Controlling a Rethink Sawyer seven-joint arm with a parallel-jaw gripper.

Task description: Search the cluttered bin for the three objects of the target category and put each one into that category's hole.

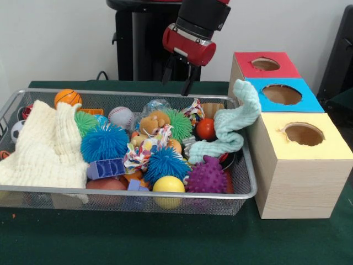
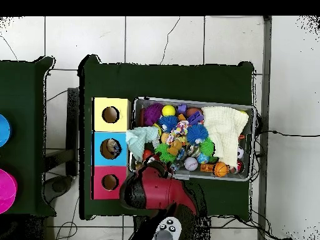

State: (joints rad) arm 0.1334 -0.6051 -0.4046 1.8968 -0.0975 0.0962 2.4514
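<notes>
A wire mesh bin (image 1: 165, 194) holds a heap of toys. A mint cloth (image 1: 234, 124) drapes over its right rim, and a cream cloth (image 1: 47, 146) covers the left end. A patterned cloth (image 1: 144, 149) lies mid-heap under a teddy bear (image 1: 153, 122). Among the balls are a basketball (image 1: 68, 97), a baseball (image 1: 121, 117), a yellow ball (image 1: 169, 185) and a red ball (image 1: 206, 128). Spiky balls are blue (image 1: 103, 142), green (image 1: 179, 125) and purple (image 1: 207, 175). My gripper (image 1: 177, 78) hangs open and empty above the bin's far rim.
A wooden box stands right of the bin with a red hole (image 1: 265, 64), a blue hole (image 1: 282, 94) and a yellow hole (image 1: 304, 133). From overhead, something shows inside the blue hole (image 2: 110, 149). The arm's red head (image 2: 150, 187) covers the bin's corner (image 2: 134, 165) there.
</notes>
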